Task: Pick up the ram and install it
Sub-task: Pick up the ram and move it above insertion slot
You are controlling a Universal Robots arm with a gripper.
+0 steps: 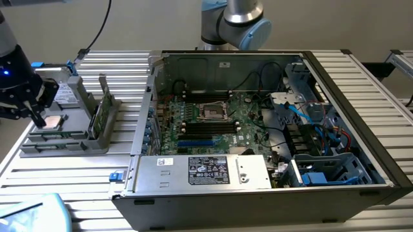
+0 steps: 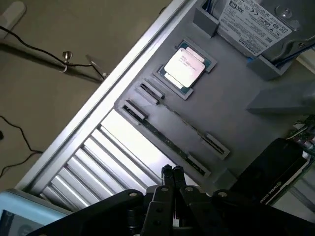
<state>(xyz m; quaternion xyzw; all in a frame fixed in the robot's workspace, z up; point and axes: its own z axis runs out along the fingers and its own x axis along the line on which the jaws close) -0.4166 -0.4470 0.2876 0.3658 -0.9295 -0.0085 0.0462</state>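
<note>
The ram (image 1: 96, 118) is a thin green stick standing on edge in the grey parts holder (image 1: 77, 140), at the exterior view's left, outside the computer case. My gripper (image 1: 36, 116) hangs over the holder's far left end, apart from the ram and just beside the square silver processor chip (image 1: 53, 122). In the wrist view my gripper (image 2: 172, 172) is shut with nothing between its black fingers. Below it lie the holder's narrow slots (image 2: 170, 130) and the processor chip (image 2: 186, 66).
The open computer case (image 1: 361, 145) fills the middle and right of the slatted table (image 1: 58, 169). Its motherboard (image 1: 213, 121) has black memory slots (image 1: 210, 126) above and below the processor socket. A grey drive (image 2: 251, 19) sits at the holder's back. Cables run on the floor (image 2: 49, 54).
</note>
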